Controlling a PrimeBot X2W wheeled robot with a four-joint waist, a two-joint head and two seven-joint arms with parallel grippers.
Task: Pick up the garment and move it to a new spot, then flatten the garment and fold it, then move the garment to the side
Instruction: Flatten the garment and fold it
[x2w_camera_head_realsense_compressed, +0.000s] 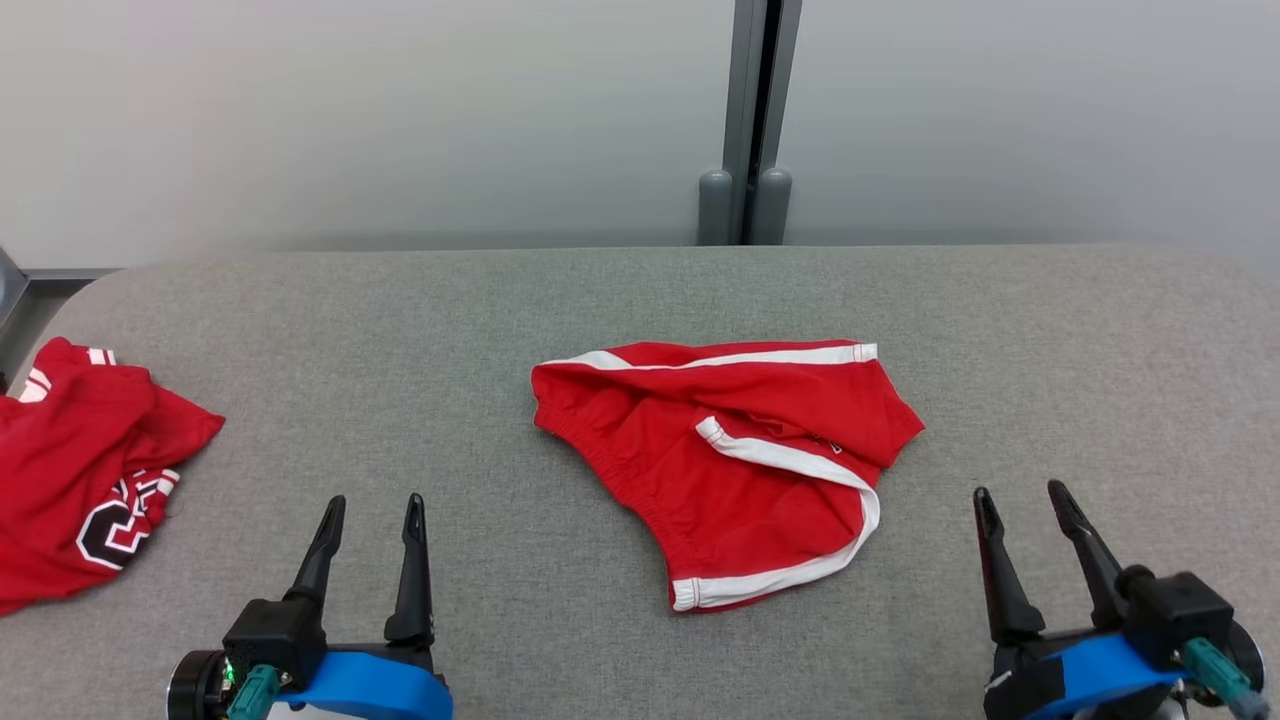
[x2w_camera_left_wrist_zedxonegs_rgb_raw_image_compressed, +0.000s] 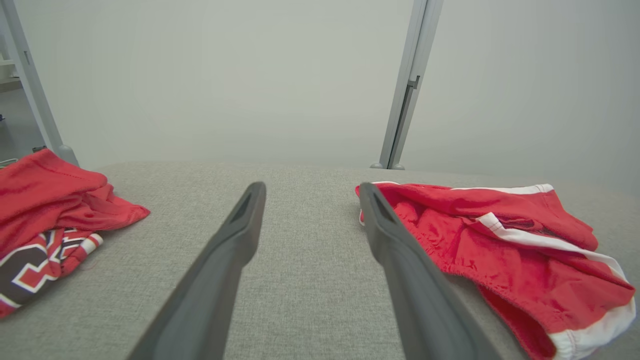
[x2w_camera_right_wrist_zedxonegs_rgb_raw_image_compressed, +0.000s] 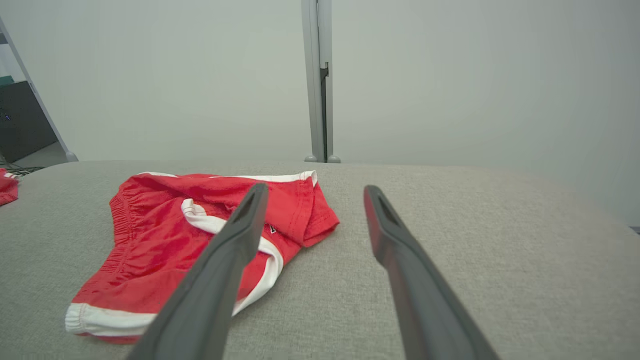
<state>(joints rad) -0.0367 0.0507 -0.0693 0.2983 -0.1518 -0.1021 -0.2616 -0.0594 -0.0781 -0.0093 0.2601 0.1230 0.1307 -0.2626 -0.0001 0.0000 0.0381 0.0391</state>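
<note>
My left gripper (x2w_camera_head_realsense_compressed: 376, 500) sits low on the left, fingers spread, holding nothing. My right gripper (x2w_camera_head_realsense_compressed: 1020, 490) is low on the right, likewise spread and holding nothing. The head view's bottom edge cuts off both gripper bases.

The red shorts (x2w_camera_head_realsense_compressed: 730, 465) lie mid-table on the grey padded surface (x2w_camera_head_realsense_compressed: 640, 300), between the two grippers and apart from both. They are crumpled, with the white trim showing and one leg folded over the other. The folds hide part of the waistband. In the right wrist view one of my fingers (x2w_camera_right_wrist_zedxonegs_rgb_raw_image_compressed: 225, 260) crosses in front of the shorts. A small dark mark by the trim is too small to read.

A second red garment (x2w_camera_head_realsense_compressed: 80, 470) lies at far left, cut off by the frame, its black-and-white print unreadable. The grey post (x2w_camera_head_realsense_compressed: 745, 120) behind the table is cut off at the top.
</note>
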